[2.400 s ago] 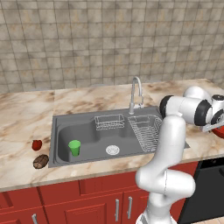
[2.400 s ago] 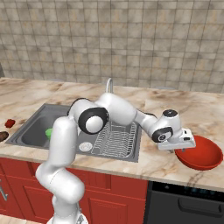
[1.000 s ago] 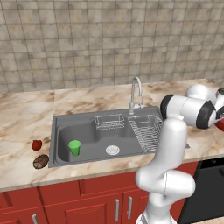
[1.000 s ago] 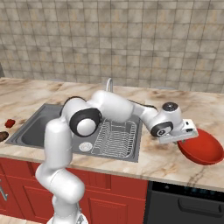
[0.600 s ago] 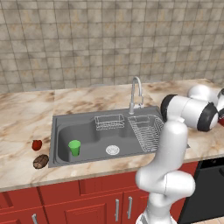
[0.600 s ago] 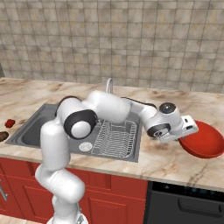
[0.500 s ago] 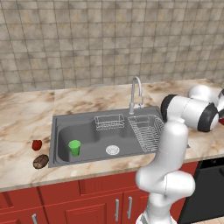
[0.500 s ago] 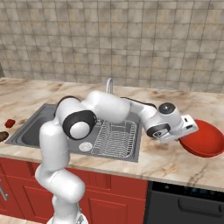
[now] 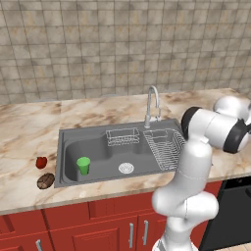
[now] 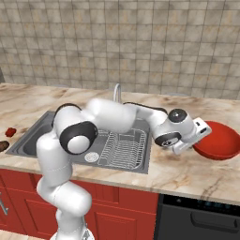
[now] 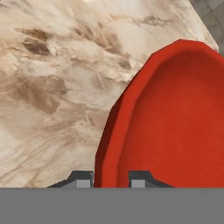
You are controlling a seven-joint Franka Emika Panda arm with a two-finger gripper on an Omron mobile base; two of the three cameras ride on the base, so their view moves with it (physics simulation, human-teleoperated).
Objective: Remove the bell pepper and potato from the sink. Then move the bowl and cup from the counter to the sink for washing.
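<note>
The claw (image 11: 111, 178) is clamped on the near rim of the bowl (image 10: 218, 139), one fingertip either side, at the surface's right end, so the sink (image 10: 35, 136) lies well away to its left.

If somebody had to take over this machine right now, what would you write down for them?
Gripper: its two fingertips straddle the near rim of the wide red bowl, which is held above the marble counter right of the steel sink.
Done: small red bell pepper and brown potato lie on the counter left of the sink; green cup stands in the basin.
Left: carry the bowl into the sink.
</note>
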